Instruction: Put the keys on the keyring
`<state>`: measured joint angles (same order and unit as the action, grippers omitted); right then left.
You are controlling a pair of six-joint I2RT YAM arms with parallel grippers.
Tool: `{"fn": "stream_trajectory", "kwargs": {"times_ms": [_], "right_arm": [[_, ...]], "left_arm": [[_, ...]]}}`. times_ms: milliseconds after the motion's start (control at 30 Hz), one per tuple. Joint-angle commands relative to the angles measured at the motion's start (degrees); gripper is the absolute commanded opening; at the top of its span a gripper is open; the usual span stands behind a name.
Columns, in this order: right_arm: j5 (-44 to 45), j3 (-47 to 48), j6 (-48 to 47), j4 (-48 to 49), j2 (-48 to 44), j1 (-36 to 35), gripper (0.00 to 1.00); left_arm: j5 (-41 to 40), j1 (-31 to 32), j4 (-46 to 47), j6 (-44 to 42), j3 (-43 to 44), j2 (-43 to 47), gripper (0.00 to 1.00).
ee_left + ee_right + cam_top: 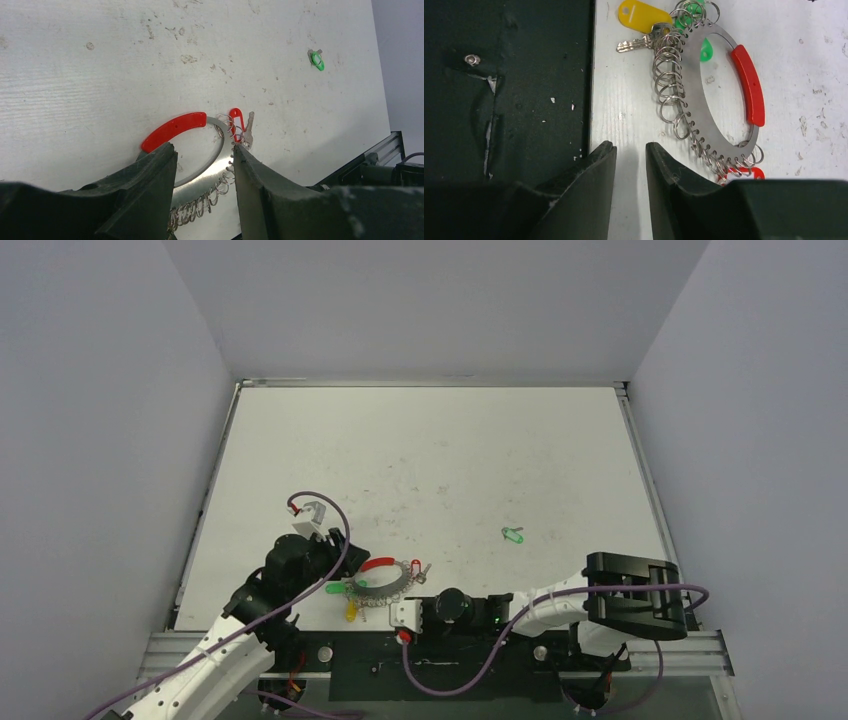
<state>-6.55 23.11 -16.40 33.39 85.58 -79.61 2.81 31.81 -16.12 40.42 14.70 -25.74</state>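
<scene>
The keyring (388, 585) is a flat steel ring with a red curved segment (175, 129) and many small wire loops, lying at the table's near edge. A yellow key (638, 14), a green key (705, 50) and a red key (236, 120) hang on its loops. Another green key (513, 535) lies loose further right; it also shows in the left wrist view (316, 60). My left gripper (202, 147) is open, its fingers in the air above the table. My right gripper (630, 145) is slightly open and empty, just beside the ring (696, 75) at the table edge.
The black base plate (524, 75) of the arms borders the table edge just beside the ring. Grey walls enclose the white table (430, 460) on three sides. Purple cables (335, 515) loop over both arms.
</scene>
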Motion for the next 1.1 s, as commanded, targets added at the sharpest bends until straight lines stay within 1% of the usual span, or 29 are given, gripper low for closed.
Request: {"fn": "stream_trajectory", "kwargs": {"times_ms": [0,67,167,633,767,900,1067], "right_arm": [[10.3,2.6,-2.3,5.7,3.5,-2.6,0.28],[13.4,2.7,-2.3,6.4,4.5,-3.1,0.28],[15.6,2.7,-2.9,6.9,5.4,-3.2,0.28],[14.4,5.5,-3.9,10.3,10.8,-3.2,0.27],[15.8,6.4,-4.2,10.0,11.7,-3.2,0.27],[19.2,7.6,-4.3,8.0,12.5,-3.2,0.26],[19.9,8.0,-5.2,7.3,13.5,-3.2,0.24]], "left_arm": [[0.3,-0.1,1.9,-0.1,0.4,-0.3,0.44],[0.3,-0.1,1.9,-0.2,0.4,-0.3,0.44],[0.2,-0.1,2.0,-0.3,0.3,-0.3,0.44],[0.2,-0.1,2.1,-0.1,0.0,-0.5,0.44],[0.2,-0.1,2.0,-0.1,0.1,-0.5,0.44],[0.2,-0.1,2.0,0.2,0.1,-0.5,0.44],[0.2,-0.1,2.0,-0.1,0.3,-0.5,0.44]]}}
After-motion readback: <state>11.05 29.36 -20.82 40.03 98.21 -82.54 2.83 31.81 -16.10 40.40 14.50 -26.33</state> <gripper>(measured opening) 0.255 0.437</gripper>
